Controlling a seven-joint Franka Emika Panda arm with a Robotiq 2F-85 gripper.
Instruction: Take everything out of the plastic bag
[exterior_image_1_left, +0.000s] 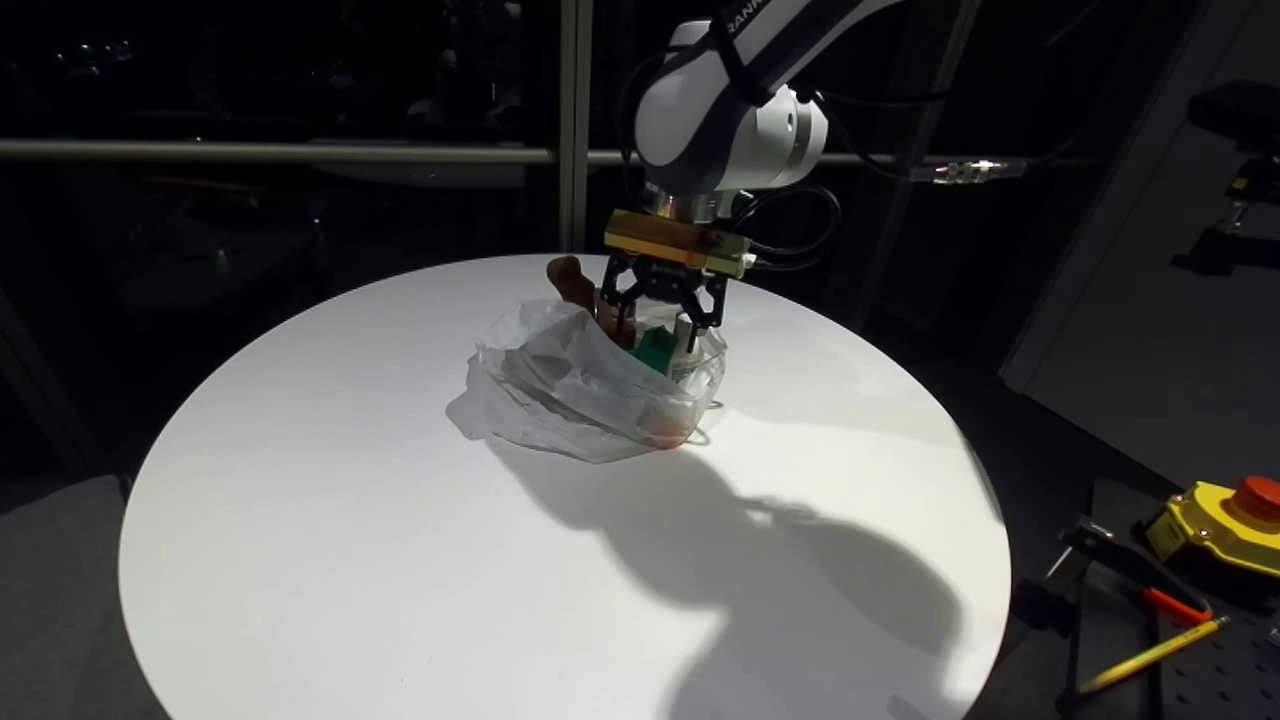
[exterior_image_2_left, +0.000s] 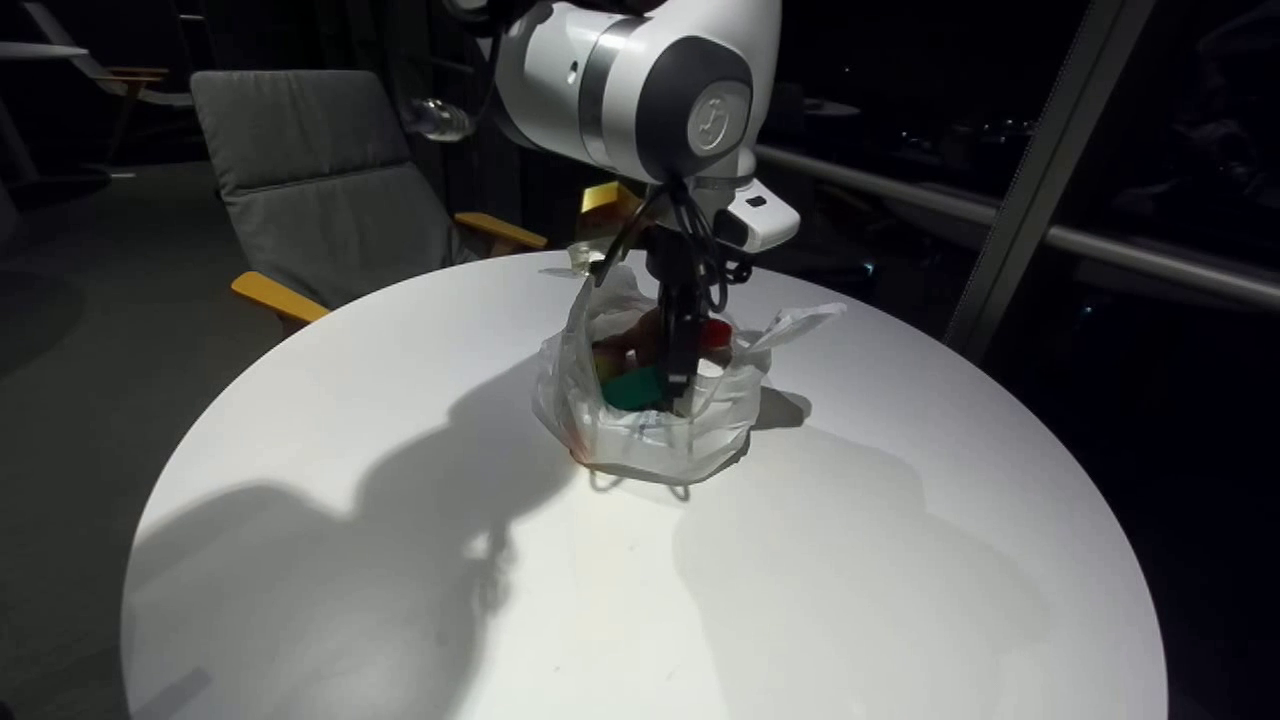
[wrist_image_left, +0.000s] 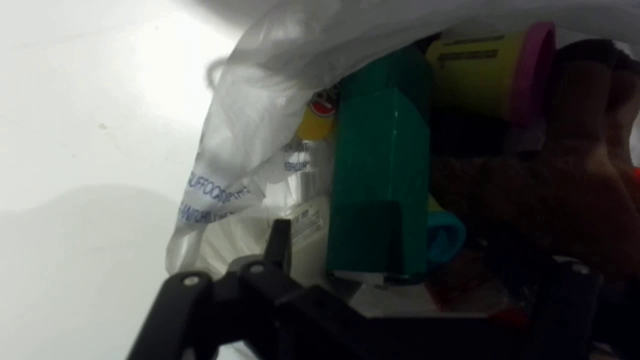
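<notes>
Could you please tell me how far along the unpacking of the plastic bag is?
Done: the plastic bag is open and the tool is at its mouth; I cannot confirm any item removed. In hand: nothing looks gripped; the jaws stand apart near the green box. Left: that box, a pink-rimmed tub, a blue-rimmed tub, a brown item and a red-topped item sit in the bag.

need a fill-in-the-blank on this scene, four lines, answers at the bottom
1. The round table under the plastic bag is ____ in colour.
2. The boxy item in the middle of the wrist view is ____ in colour.
3. In the wrist view, the tub with the pink rim has a ____ body.
4. The jaws of the end effector are ____, not shut.

Missing words: white; green; yellow; open
</notes>
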